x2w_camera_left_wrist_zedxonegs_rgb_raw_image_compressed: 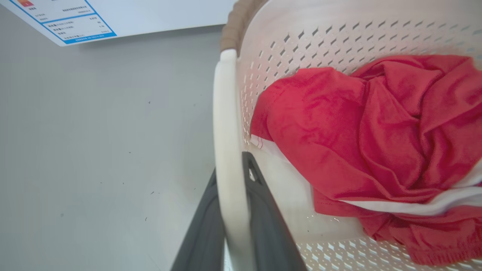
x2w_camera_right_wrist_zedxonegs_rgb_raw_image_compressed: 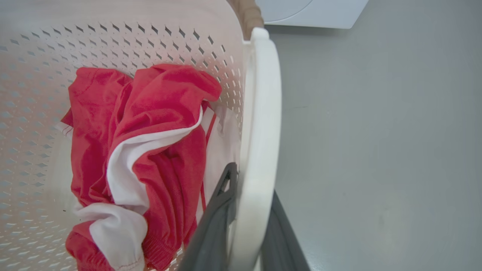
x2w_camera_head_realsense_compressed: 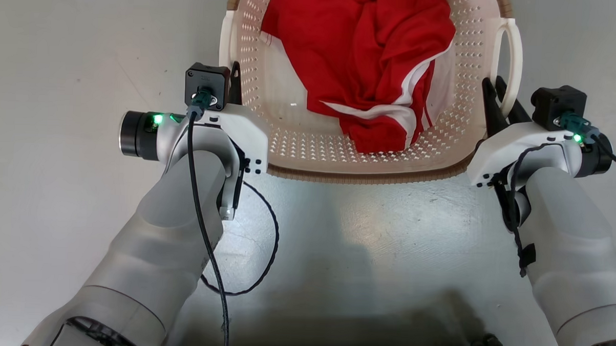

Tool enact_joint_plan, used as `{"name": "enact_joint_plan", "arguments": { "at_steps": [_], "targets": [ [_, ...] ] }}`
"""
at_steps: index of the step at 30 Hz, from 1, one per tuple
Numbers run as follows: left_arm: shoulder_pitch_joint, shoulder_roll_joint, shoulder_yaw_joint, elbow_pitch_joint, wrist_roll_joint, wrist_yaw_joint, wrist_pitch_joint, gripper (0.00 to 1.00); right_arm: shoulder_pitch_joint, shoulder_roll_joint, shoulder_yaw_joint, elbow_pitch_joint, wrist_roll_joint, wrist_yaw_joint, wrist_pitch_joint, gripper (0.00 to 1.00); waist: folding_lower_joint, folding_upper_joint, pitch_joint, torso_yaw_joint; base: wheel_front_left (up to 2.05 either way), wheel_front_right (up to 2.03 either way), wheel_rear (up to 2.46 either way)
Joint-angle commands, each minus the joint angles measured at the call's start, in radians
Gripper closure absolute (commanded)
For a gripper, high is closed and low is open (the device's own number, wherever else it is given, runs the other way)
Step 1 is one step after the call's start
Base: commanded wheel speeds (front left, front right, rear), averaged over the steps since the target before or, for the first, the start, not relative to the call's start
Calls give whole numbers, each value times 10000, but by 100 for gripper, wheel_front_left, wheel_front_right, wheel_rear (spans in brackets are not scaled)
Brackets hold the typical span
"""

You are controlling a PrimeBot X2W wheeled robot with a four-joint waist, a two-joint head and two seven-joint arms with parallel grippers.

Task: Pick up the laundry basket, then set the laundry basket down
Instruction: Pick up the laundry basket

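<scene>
Laundry basket (x2w_camera_head_realsense_compressed: 299,142), cream-white and perforated with a brown woven-look rim, fills the top centre of the head view, above a pale grey floor (x2w_camera_head_realsense_compressed: 56,184) and between the robot's two arms. We cannot tell whether its base rests on the floor.

At the left, the left gripper (x2w_camera_head_realsense_compressed: 233,70) meets the basket's left loop handle (x2w_camera_head_realsense_compressed: 225,37). In the left wrist view, the left gripper (x2w_camera_left_wrist_zedxonegs_rgb_raw_image_compressed: 230,165) has one dark finger on each side of the white handle bar (x2w_camera_left_wrist_zedxonegs_rgb_raw_image_compressed: 226,113), pinching it. A white panel with a blue-edged label (x2w_camera_left_wrist_zedxonegs_rgb_raw_image_compressed: 64,19) lies at the top left of that view.

In the middle, a crumpled red garment with white trim (x2w_camera_head_realsense_compressed: 363,52) lies inside the basket.

At the right, the right gripper (x2w_camera_head_realsense_compressed: 495,85) reaches the lower end of the right loop handle (x2w_camera_head_realsense_compressed: 514,57). In the right wrist view, the right gripper (x2w_camera_right_wrist_zedxonegs_rgb_raw_image_compressed: 252,180) straddles the handle bar (x2w_camera_right_wrist_zedxonegs_rgb_raw_image_compressed: 263,94), its fingers pinching it from both sides. A white appliance (x2w_camera_right_wrist_zedxonegs_rgb_raw_image_compressed: 312,13) stands on the floor beyond.
</scene>
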Motion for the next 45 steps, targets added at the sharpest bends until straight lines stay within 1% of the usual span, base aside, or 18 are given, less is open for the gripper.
{"name": "enact_joint_plan", "arguments": {
  "at_steps": [1,14,20,30,34,39,45],
  "targets": [
    [92,106,89,-21,98,12,12,100,315,232,280,-64,26,67,-135,100,0,0,-118,-34,0,0,0],
    [727,106,-234,372,-570,-15,12,100,627,274,494,391,118,67,-135,100,0,0,-1261,-44,0,0,0],
    [1421,106,-466,626,-1047,-187,12,100,1202,391,481,773,152,67,-135,100,0,0,-2455,20,0,0,0],
    [2621,106,-791,936,-1691,-295,12,100,2200,507,434,1362,298,67,-135,100,0,0,-4666,-12,0,0,0],
    [3117,106,-925,912,-1875,-360,12,100,2586,517,679,1542,560,67,-135,100,0,0,-5471,-14,0,0,0],
    [3572,106,-1095,966,-2066,-408,12,100,2986,520,1203,1653,1073,67,-135,100,0,0,-6204,-11,0,0,0],
    [3885,106,-1337,903,-2254,-438,12,100,3244,521,1552,1788,1403,67,-135,100,0,0,-6701,41,0,0,0]
  ]
}}
